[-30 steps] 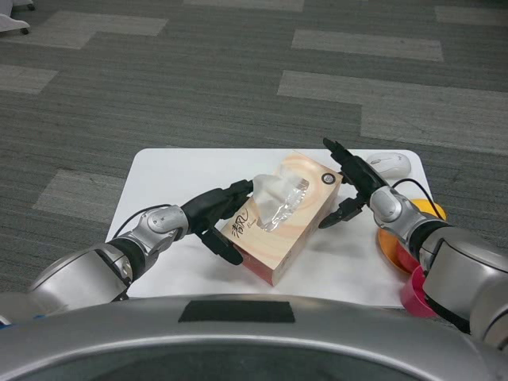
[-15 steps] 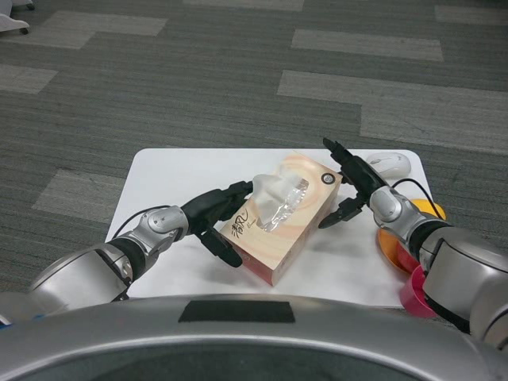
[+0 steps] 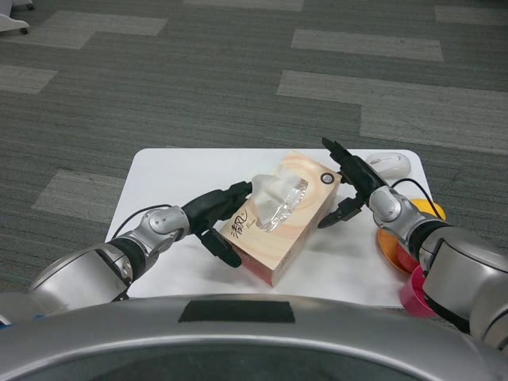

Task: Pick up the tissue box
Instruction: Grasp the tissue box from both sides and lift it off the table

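A wood-patterned tissue box [image 3: 282,218] with white tissue sticking out of its top lies at an angle on the white table [image 3: 171,178]. My left hand [image 3: 216,216] presses against the box's near left end, fingers spread along its side. Against the far right end my right hand [image 3: 349,182] presses with its fingers extended. The box is squeezed between both hands.
A white computer mouse [image 3: 389,164] lies at the table's far right corner, just behind my right hand. An orange dish [image 3: 397,242] and a pink cup [image 3: 417,294] stand near the right edge. Grey carpet surrounds the table.
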You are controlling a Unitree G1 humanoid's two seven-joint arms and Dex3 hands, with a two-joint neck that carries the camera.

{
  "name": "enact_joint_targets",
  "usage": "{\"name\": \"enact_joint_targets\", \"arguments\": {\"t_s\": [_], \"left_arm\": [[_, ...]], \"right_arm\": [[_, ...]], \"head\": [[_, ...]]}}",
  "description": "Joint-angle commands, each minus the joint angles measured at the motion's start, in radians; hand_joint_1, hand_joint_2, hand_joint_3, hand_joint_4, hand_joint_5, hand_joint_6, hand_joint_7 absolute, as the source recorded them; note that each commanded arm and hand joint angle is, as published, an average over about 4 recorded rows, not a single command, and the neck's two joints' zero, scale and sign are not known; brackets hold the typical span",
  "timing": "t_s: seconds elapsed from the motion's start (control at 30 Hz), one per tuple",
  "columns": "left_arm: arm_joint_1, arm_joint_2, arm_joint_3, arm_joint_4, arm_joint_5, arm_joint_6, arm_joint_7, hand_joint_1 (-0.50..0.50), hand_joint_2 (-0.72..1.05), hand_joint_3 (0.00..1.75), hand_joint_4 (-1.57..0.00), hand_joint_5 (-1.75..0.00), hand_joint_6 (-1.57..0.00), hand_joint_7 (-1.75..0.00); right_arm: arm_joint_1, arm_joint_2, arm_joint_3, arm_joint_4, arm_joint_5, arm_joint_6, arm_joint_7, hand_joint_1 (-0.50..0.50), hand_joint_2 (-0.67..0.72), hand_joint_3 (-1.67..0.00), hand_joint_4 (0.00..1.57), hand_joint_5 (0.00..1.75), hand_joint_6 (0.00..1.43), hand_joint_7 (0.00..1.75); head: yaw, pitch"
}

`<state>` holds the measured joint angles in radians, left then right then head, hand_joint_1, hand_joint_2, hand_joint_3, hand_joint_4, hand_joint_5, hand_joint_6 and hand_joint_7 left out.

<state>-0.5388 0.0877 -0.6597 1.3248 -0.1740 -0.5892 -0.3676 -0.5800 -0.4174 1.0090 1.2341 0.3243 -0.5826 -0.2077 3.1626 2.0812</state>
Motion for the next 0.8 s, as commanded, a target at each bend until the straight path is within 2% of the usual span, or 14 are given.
{"name": "enact_joint_targets", "arguments": {"t_s": [0.03, 0.37, 0.47, 0.8], "left_arm": [[-0.033, 0.006, 0.001, 0.003, 0.057, 0.006, 0.025, 0.5, 0.43, 0.07, -0.07, 0.0, 0.0, 0.0], [-0.043, 0.007, 0.002, 0.004, 0.125, 0.001, 0.085, 0.5, 0.43, 0.09, -0.07, 0.0, 0.0, 0.0], [-0.048, 0.007, 0.001, 0.004, 0.136, 0.0, 0.103, 0.5, 0.49, 0.09, -0.07, 0.0, 0.0, 0.0], [-0.06, 0.007, -0.009, 0.013, 0.14, -0.008, 0.121, 0.5, 0.49, 0.07, -0.07, 0.0, 0.0, 0.0]], "right_arm": [[-0.017, 0.002, -0.003, -0.011, 0.002, -0.01, -0.004, -0.46, -0.16, -0.16, 0.71, 0.36, 0.0, 0.07], [-0.015, 0.001, -0.004, -0.018, 0.002, -0.01, -0.004, -0.46, -0.16, -0.16, 0.71, 0.39, 0.0, 0.07], [-0.015, 0.0, -0.004, -0.02, 0.002, -0.01, -0.004, -0.46, -0.16, -0.16, 0.71, 0.39, 0.0, 0.07], [-0.015, 0.0, -0.005, -0.036, 0.002, -0.011, -0.004, -0.46, -0.16, -0.16, 0.71, 0.39, 0.0, 0.07]], "head": [[-0.001, 0.0], [0.001, 0.001], [0.001, 0.001], [0.003, 0.0]]}}
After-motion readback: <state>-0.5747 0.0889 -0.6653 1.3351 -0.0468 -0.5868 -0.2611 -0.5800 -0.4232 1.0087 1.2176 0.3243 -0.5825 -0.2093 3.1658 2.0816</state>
